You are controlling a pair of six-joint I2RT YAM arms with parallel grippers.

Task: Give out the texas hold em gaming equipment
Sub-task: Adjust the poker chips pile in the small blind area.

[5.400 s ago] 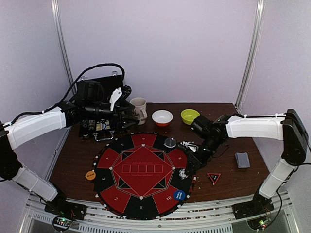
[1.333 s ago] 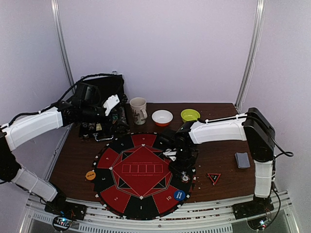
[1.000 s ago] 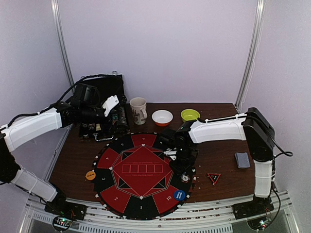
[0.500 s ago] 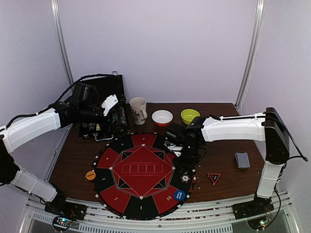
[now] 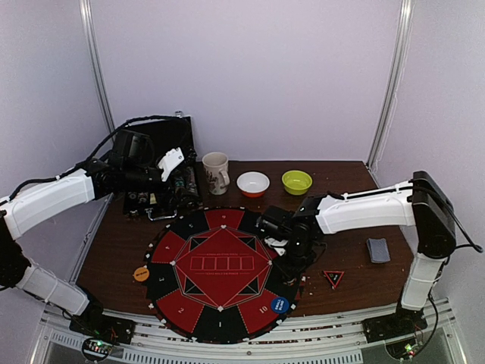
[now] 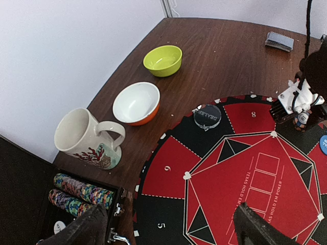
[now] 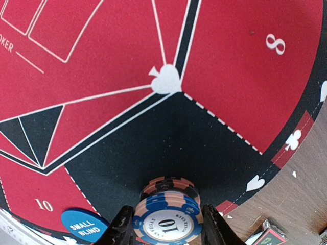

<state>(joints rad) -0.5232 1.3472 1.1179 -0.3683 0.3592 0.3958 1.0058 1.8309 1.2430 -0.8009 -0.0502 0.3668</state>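
In the right wrist view my right gripper [image 7: 167, 227] is shut on a short stack of blue-striped poker chips [image 7: 166, 220] marked 10. It hangs over an orange-and-black chip stack [image 7: 169, 187] on a black segment of the mat; whether the stacks touch I cannot tell. A blue small-blind disc [image 7: 83, 224] lies just left. From above, the right gripper [image 5: 292, 258] is at the mat's right edge, with the triangle marker [image 5: 333, 277], card deck [image 5: 377, 249] and blue disc [image 5: 141, 274] around. My left gripper [image 5: 182, 186] hovers open and empty near the chip case [image 5: 151, 199].
The round red-and-black mat [image 5: 220, 265] fills the table's front middle. A mug [image 5: 216, 171], a white bowl [image 5: 253, 183] and a green bowl [image 5: 296, 181] line the back. A clear dealer disc [image 6: 207, 116] lies on the mat's far edge. Rows of chips [image 6: 82, 191] sit in the case.
The right arm's elbow has swung out to the right while its gripper stayed over the mat's right edge with the chips. The left arm has moved a little left and down.
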